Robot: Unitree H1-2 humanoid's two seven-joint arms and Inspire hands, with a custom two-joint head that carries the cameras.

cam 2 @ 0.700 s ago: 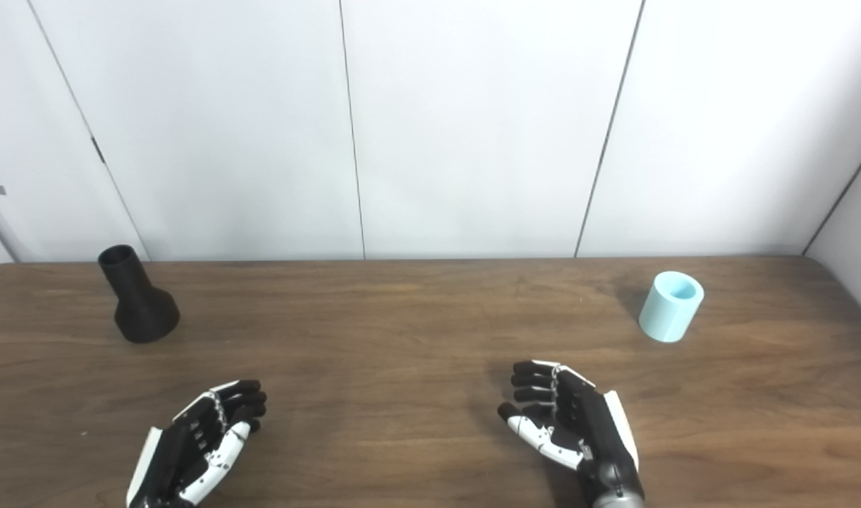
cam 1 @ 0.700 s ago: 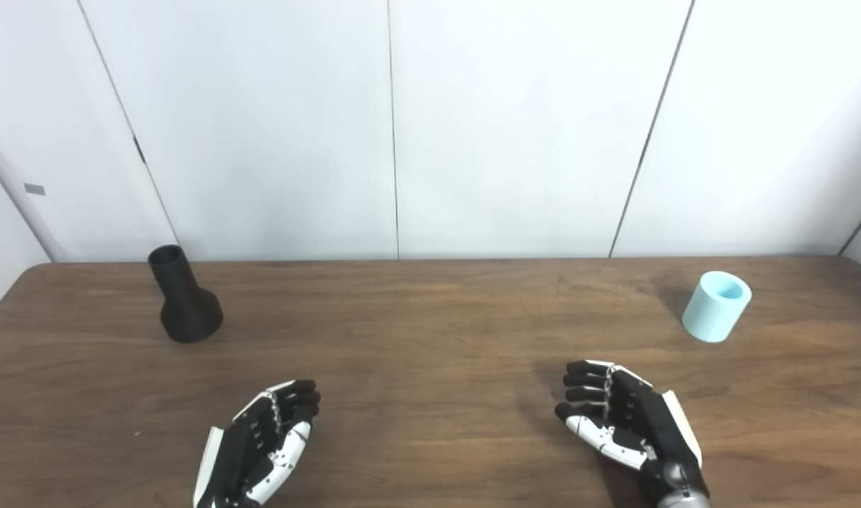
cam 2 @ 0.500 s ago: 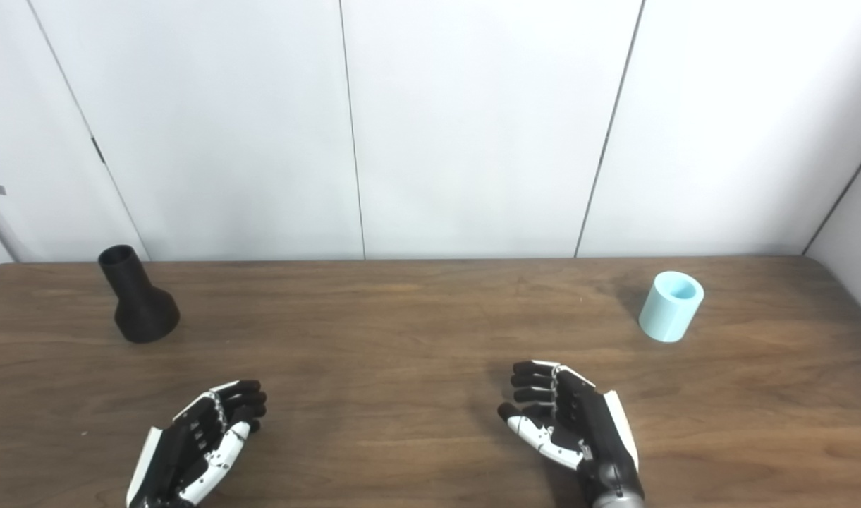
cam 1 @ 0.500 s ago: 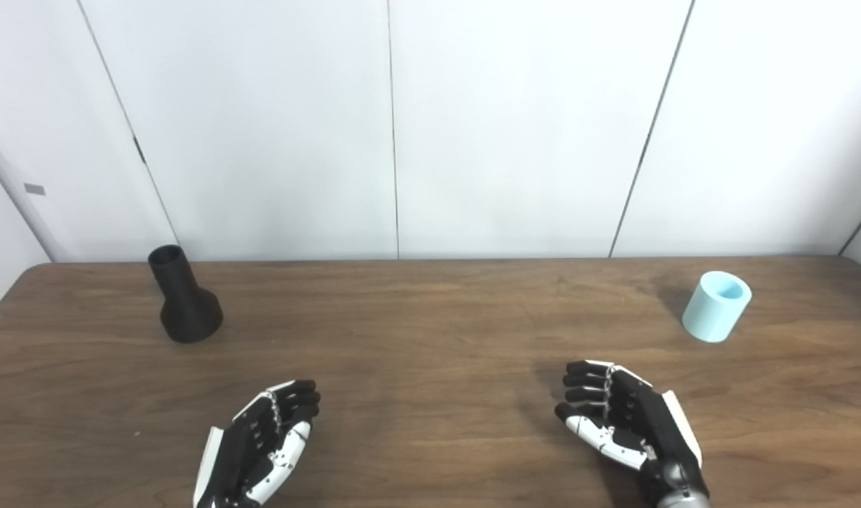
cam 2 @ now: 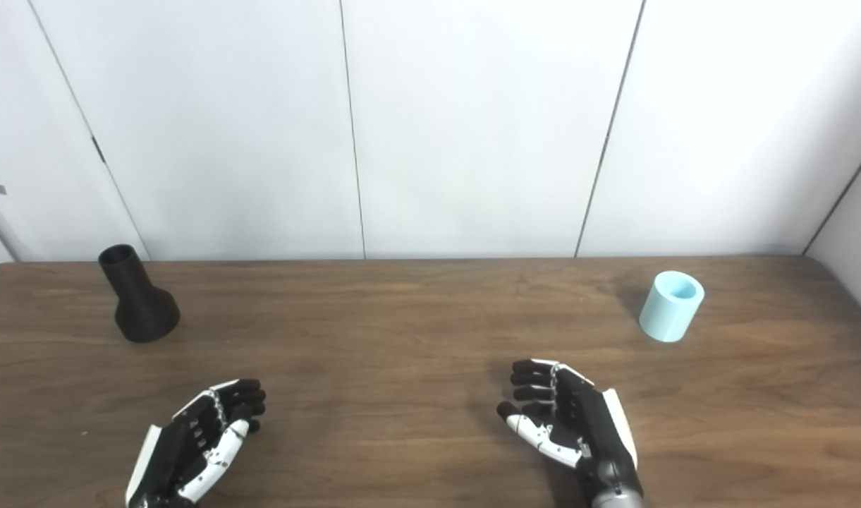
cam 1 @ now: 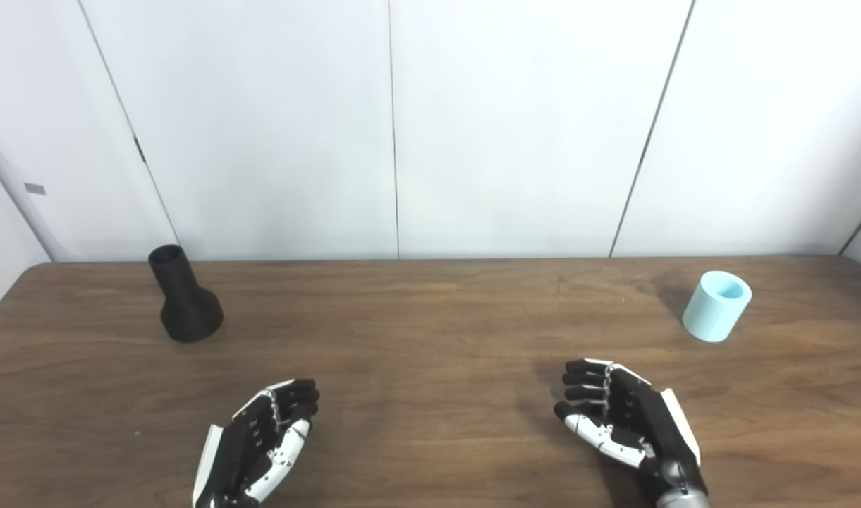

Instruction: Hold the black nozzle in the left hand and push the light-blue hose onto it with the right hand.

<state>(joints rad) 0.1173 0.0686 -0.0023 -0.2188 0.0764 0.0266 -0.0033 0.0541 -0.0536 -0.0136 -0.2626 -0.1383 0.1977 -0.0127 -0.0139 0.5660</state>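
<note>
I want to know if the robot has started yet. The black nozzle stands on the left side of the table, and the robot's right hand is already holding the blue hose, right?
Not quite. The right hand holds nothing; it hangs open, apart from the light-blue hose, which stands alone on the table, as the left eye view shows. The black nozzle does stand on the left.

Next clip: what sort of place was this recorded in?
Most likely a lab or test room, not a home. A bare wooden table stands against plain white wall panels, holding only a black nozzle and a light-blue hose piece, with nothing household in view.
</note>
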